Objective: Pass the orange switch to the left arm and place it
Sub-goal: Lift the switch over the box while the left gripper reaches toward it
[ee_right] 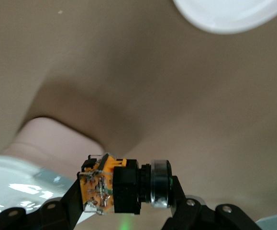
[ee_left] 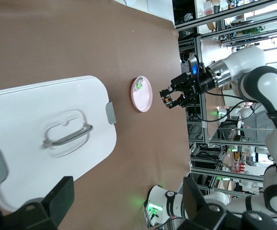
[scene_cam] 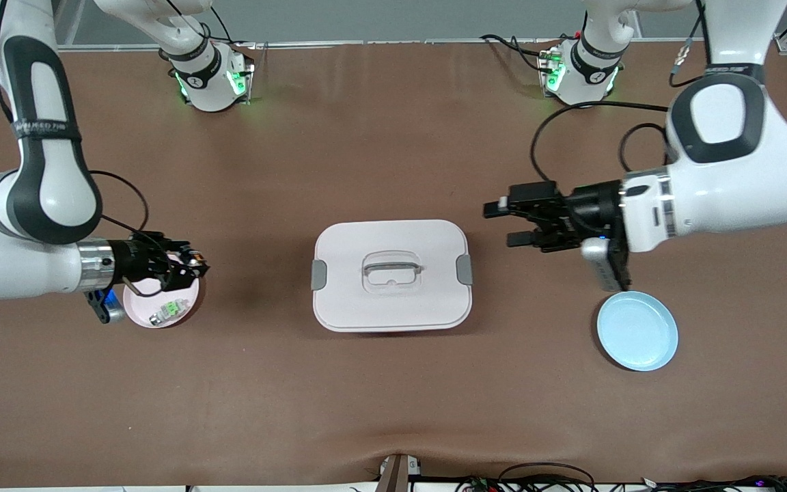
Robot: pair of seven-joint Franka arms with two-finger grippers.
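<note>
The orange switch [scene_cam: 192,260] is a small black part with an orange end, and my right gripper [scene_cam: 188,265] is shut on it high above the pink plate [scene_cam: 186,301] at the right arm's end of the table. The right wrist view shows the switch [ee_right: 124,186] crosswise between the right gripper [ee_right: 126,194] fingers. The white lidded box [scene_cam: 391,274] sits mid-table between the two arms. My left gripper [scene_cam: 503,223] hangs open and empty over bare table beside the box, toward the left arm's end. In the left wrist view the left gripper [ee_left: 126,203] faces the box [ee_left: 42,134] and the switch [ee_left: 167,98].
A small green-and-silver part [scene_cam: 164,312] lies on the pink plate. An empty light blue plate [scene_cam: 637,330] sits at the left arm's end, nearer the front camera than the left gripper. The box's grey clasps [scene_cam: 464,268] face each arm.
</note>
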